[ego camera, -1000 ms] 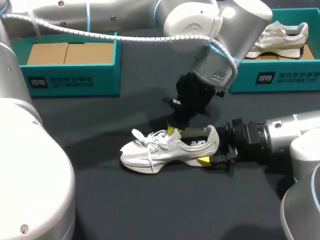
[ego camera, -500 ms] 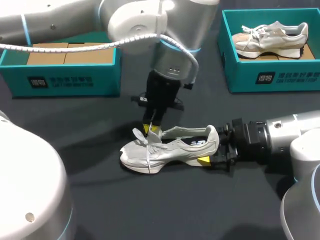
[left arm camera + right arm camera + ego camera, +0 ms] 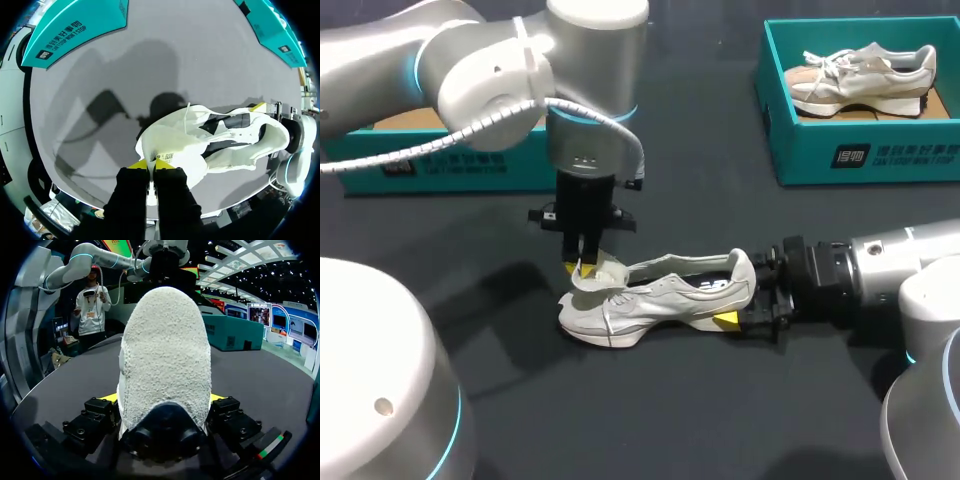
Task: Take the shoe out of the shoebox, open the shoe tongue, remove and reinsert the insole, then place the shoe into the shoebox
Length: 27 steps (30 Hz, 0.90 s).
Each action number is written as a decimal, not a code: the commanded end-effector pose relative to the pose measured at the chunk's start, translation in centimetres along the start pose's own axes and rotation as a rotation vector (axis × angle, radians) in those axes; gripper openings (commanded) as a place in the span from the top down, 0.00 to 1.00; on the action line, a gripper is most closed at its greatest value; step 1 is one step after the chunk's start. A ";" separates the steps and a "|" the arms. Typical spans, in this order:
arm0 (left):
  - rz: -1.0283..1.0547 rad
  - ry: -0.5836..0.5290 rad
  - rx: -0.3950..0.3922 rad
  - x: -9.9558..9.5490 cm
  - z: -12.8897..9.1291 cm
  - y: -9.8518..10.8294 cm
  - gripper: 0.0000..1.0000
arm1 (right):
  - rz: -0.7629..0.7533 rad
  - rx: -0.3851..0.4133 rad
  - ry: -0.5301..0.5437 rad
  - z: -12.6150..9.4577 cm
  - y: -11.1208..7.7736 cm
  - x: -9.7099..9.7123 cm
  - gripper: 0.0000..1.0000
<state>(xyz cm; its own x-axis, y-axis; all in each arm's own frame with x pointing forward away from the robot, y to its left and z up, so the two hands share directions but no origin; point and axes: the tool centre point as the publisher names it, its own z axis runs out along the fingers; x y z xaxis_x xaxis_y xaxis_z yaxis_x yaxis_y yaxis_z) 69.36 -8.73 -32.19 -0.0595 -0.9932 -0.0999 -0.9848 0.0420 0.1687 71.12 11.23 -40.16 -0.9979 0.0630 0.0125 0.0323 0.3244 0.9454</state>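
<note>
A white sneaker (image 3: 660, 300) lies on its sole on the dark table, toe to the left. My left gripper (image 3: 578, 265) stands over the toe end, shut on the shoe's tongue (image 3: 595, 275), which is folded forward over the laces. In the left wrist view the yellow tips (image 3: 150, 164) pinch the white tongue (image 3: 170, 145), and the dark inside of the shoe (image 3: 235, 122) shows beyond. My right gripper (image 3: 745, 300) comes in low from the right and holds the heel. In the right wrist view the heel (image 3: 165, 350) fills the space between its fingers (image 3: 107, 398).
A teal shoebox (image 3: 500, 170) with cardboard inside stands at the back left, partly behind my left arm. A second teal shoebox (image 3: 840, 155) at the back right holds another white sneaker (image 3: 860, 75). Bare dark table lies in front of the shoe.
My left gripper has moved left from above the shoe's collar to its toe end, drawing the tongue forward and laying the shoe's mouth open. The right arm has kept still.
</note>
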 end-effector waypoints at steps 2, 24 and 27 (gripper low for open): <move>0.019 0.045 0.006 -1.0 1.4 0.1 0.91 | 0.000 0.004 -0.001 -0.1 -0.4 0.0 1.00; 0.127 -0.025 0.034 -4.8 0.2 -0.1 0.52 | 0.000 0.004 -0.001 -0.1 -0.4 0.0 1.00; 0.167 0.018 0.075 -5.1 -2.6 -0.1 0.54 | 0.000 0.004 -0.001 -0.1 -0.4 0.0 1.00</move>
<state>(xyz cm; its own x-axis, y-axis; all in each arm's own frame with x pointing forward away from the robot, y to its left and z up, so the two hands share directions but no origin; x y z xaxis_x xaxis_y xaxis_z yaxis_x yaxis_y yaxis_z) 70.63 -5.76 -32.46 -0.2098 -0.9726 -0.1003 -0.9702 0.1944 0.1445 71.10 11.06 -40.41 -0.9979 0.0635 0.0131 0.0331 0.3260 0.9448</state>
